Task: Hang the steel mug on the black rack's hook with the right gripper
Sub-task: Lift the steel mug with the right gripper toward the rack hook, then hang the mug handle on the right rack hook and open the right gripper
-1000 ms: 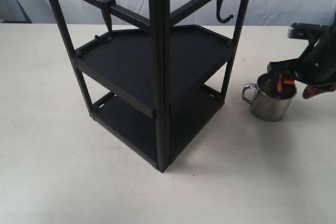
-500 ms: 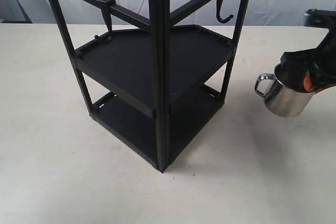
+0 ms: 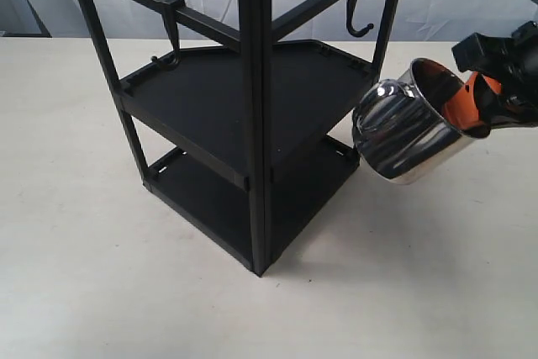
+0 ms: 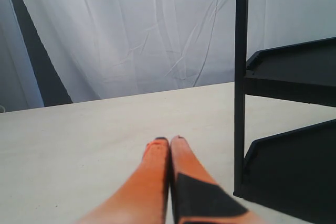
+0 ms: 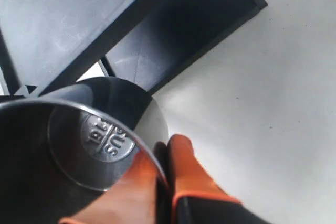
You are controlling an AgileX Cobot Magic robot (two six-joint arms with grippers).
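Note:
The steel mug hangs in the air beside the black rack, tilted with its mouth toward my right gripper. That gripper is shut on the mug's rim, one orange pad inside and one outside. The mug's handle shows end-on at its left side. In the right wrist view the steel mug fills the lower left, and the right gripper pinches its wall. The short J-shaped hook hangs from the rack's top bar, above and left of the mug. My left gripper is shut and empty over the table, near a rack post.
A longer-shanked hook hangs on the rack's left top bar. The rack's two tray shelves stand close to the mug's left side. A white curtain backs the cream table.
My right gripper has lifted the mug off the table, tilted it and carried it up and left toward the rack. The left gripper shows no change.

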